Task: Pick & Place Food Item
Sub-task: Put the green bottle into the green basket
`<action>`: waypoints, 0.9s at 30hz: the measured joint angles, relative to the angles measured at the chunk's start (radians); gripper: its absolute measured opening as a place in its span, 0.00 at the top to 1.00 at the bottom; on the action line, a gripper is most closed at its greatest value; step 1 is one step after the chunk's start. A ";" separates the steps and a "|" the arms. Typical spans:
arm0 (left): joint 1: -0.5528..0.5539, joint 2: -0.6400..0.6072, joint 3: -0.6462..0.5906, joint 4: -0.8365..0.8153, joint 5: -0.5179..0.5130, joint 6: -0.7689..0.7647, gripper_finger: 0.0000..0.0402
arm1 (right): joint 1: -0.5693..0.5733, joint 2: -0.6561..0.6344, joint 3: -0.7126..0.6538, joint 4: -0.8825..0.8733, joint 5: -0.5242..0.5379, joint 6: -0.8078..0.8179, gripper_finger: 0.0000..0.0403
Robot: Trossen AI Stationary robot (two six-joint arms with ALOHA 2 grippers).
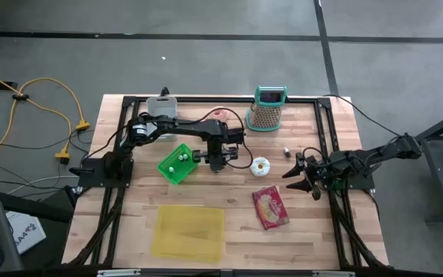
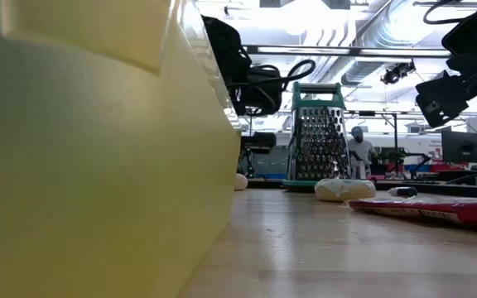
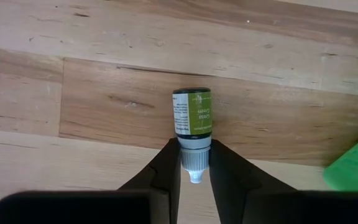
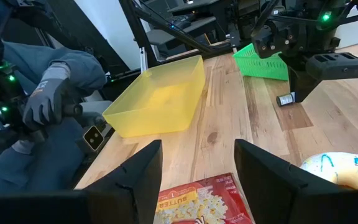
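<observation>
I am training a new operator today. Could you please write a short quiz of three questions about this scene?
1. True or false: the left end effector has its fingers on either side of the cap end of the small green-labelled dropper bottle.
2. Which item lies nearest the right end effector? A) yellow bin B) red popcorn packet C) box grater
3. Fill in: the bottle lies on the wooden table beside the ______ basket.

Key: 1 true; 2 B; 3 green.
</observation>
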 joint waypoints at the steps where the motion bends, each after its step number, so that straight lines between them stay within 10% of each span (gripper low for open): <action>1: -0.001 0.000 0.000 0.000 -0.003 0.000 0.85 | 0.000 0.000 0.000 0.000 0.000 0.000 0.53; 27: -0.138 -0.094 0.004 0.035 -0.251 -0.231 0.86 | 0.000 0.000 0.000 0.002 0.000 0.000 0.53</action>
